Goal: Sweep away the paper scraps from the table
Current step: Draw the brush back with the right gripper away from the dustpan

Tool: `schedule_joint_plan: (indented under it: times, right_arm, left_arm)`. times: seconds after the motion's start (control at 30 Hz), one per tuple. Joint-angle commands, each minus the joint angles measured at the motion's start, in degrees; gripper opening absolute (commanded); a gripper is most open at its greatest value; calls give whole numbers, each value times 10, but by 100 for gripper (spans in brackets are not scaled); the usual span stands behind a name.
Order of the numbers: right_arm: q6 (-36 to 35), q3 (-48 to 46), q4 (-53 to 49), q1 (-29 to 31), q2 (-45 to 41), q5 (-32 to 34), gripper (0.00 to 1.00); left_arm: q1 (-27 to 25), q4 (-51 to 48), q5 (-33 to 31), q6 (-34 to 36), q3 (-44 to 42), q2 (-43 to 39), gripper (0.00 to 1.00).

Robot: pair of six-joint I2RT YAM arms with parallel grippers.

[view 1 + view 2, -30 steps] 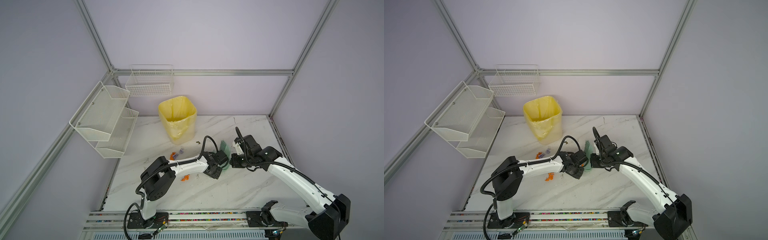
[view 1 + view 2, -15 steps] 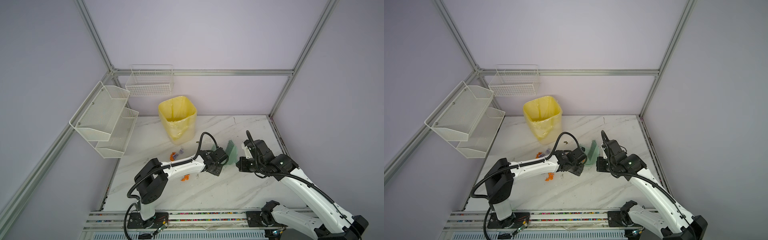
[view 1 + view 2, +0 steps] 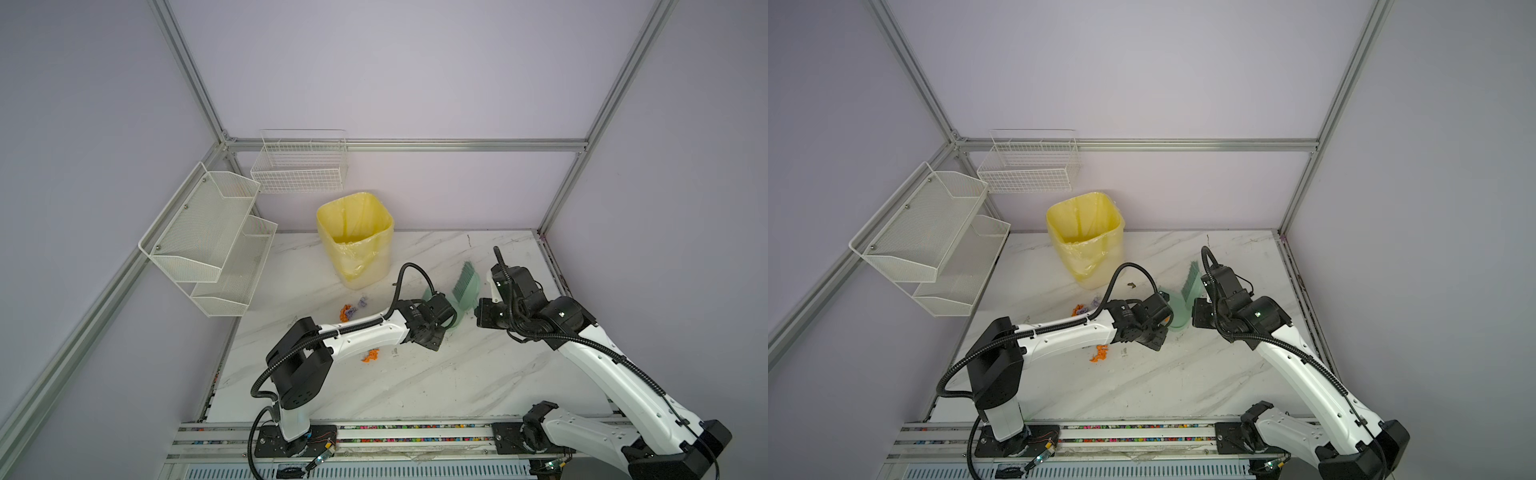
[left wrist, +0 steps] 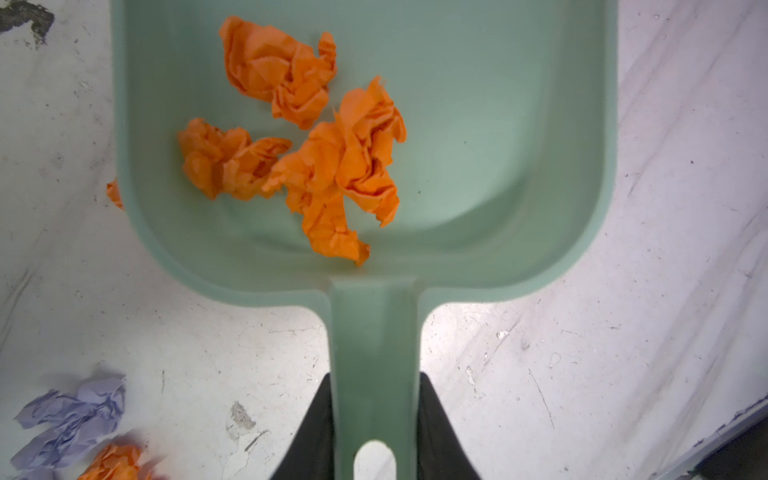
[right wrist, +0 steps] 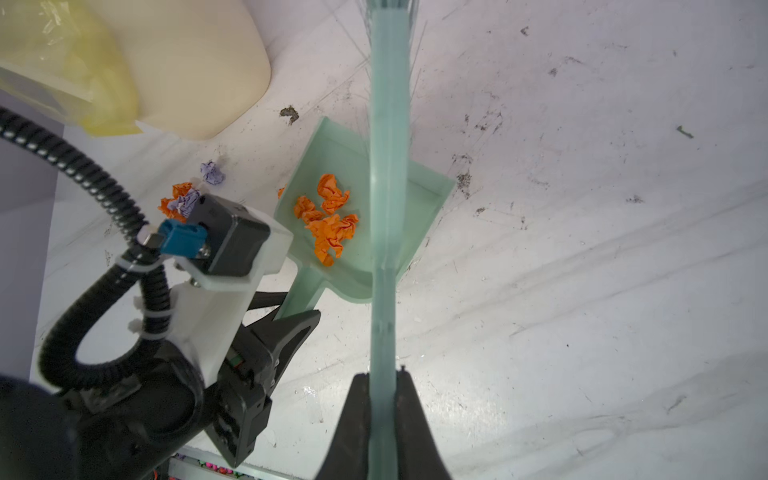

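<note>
My left gripper (image 4: 374, 382) is shut on the handle of the green dustpan (image 4: 478, 124), which sits mid-table in both top views (image 3: 454, 322) (image 3: 1177, 316). Several orange paper scraps (image 4: 324, 158) (image 5: 328, 220) lie in the pan. My right gripper (image 5: 382, 378) is shut on the handle of a green brush (image 5: 384, 249), whose bristles (image 3: 467, 282) point away just right of the pan. On the table (image 3: 415, 386), more orange and lilac scraps (image 3: 349, 311) lie near the bin, and an orange one (image 3: 370, 355) lies beside my left forearm.
A bin with a yellow liner (image 3: 355, 237) stands at the back, left of the pan. White mesh shelves (image 3: 208, 237) and a wire basket (image 3: 299, 166) hang on the walls at the left. An aluminium rail (image 3: 552, 266) edges the table on the right.
My right arm has raised the brush a little and moved it slightly right. My left gripper has raised the dustpan slightly.
</note>
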Motion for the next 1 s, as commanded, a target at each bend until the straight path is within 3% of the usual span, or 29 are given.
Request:
schedule_joint_plan:
  times: [0.0, 0.27, 0.8, 0.97]
  right_arm:
    - [-24, 17, 37, -26, 23, 18, 0]
    - [-44, -5, 122, -132, 55, -70, 0]
    - [2, -100, 273, -255, 74, -172, 0]
    - [26, -133, 325, -264, 75, -201, 0]
  left_arm:
    - [2, 4, -4, -14, -11, -37, 6]
    - [2, -9, 11, -28, -11, -52, 7]
    - [2, -31, 15, -23, 34, -49, 7]
    - [3, -32, 27, -36, 33, -63, 7]
